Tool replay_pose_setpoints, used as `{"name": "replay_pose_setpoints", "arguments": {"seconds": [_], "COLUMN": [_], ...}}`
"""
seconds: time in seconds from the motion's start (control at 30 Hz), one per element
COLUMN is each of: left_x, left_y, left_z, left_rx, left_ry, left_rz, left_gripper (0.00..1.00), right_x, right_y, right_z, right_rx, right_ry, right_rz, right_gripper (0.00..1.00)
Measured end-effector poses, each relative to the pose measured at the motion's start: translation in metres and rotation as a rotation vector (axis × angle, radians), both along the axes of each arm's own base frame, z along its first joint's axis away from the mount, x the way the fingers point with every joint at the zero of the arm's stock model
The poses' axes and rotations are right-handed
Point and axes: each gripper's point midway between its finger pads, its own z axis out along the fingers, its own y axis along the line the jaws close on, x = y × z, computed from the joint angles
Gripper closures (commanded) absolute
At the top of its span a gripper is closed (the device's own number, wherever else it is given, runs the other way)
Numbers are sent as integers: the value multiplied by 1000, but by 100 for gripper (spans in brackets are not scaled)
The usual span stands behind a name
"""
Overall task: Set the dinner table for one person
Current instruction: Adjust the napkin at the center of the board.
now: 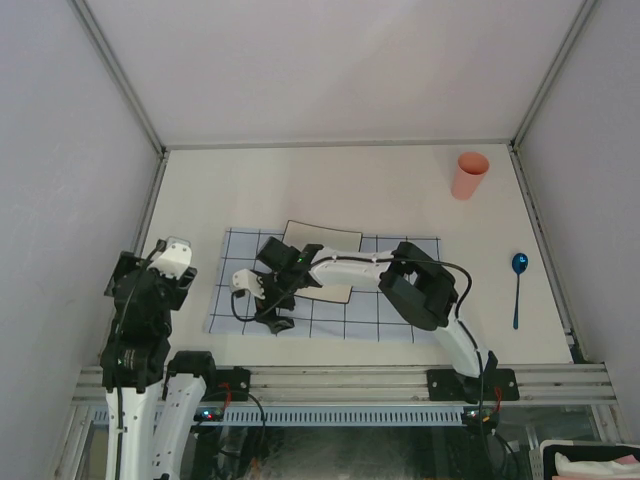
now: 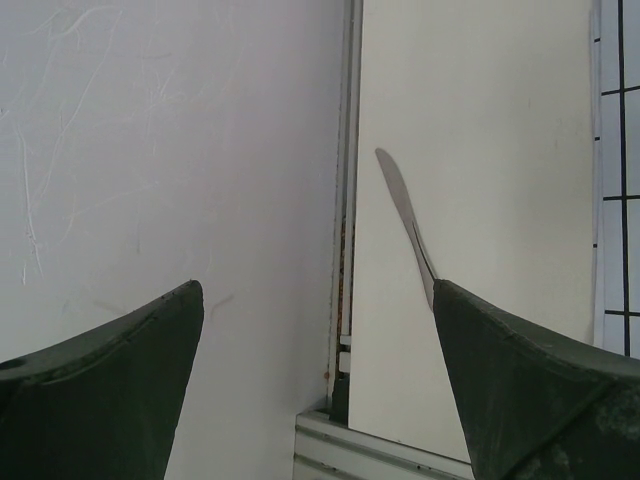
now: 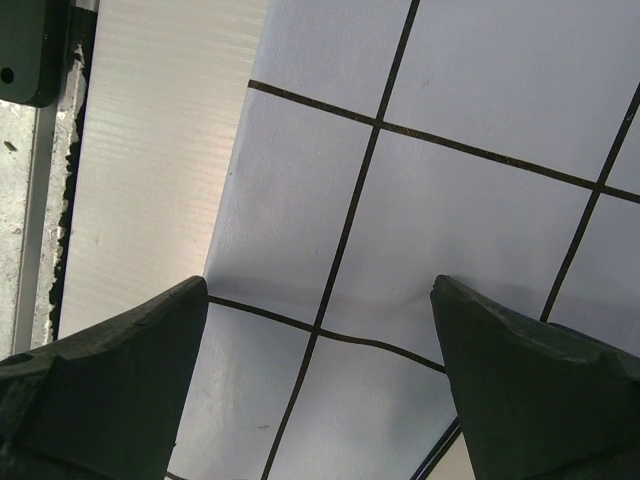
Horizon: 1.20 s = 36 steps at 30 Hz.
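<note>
Nearest me, left of the light-blue cloth with the dark grid [image 1: 225,280], the left gripper [image 2: 315,290] hangs folded back over the corner by the grey rail, its dark fingers spread wide with nothing between them. Below it a slim silver table knife [image 2: 405,215] lies on the bare top between the cloth and the left rail, its handle end hidden behind one finger.

The right gripper [image 3: 320,285] reaches across to the near-left part of the cloth. Its fingers are also wide apart and empty, poised just above the cloth's edge, where the fabric shows a slight ripple.

The cloth lies on the near middle of the large off-white dinner table [image 1: 300,185]. A cream rectangular sheet [image 1: 325,238] lies on the cloth's far edge. It is possibly a folded napkin, though the arm covers part of it.

Right of the cloth, well apart, is a blue metal spoon [image 1: 517,290]. Beyond the cloth's far-right corner stands a salmon-pink plastic cup [image 1: 470,176].

I'd judge the setting barely begun. The cloth is laid, but knife, spoon and cup all wait off it, and I see no plate.
</note>
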Motion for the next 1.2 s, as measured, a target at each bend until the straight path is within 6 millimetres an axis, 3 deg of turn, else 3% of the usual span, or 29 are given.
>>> {"name": "replay_pose_setpoints", "arguments": {"seconds": [0.23,0.73,0.87,1.0,1.1,1.2], "left_x": [-3,-3,-1,5,11,17], "left_y": [0,-1,-2,-7,-13,-19], "left_z": [1,1,-1,-7,-17,-31], "left_rx": [0,0,-5,-19,-34,-56], "left_ry": [-8,-11,1,29,68,121], "left_rz": [0,-5,-14,-43,-75,-105], "left_gripper": [0,0,0,0,0,0], "right_x": [-2,-17,-11,8,33,43], "right_y": [-2,-29,-48,-73,-108,-157], "right_z": [-2,3,9,44,76,82], "right_rx": [8,-60,-144,-143,-95,-109], "right_ry": [-35,-17,-8,-29,-89,-121], "right_rz": [4,-14,-49,-116,-210,-302], "right_gripper": [7,4,3,1,0,0]}}
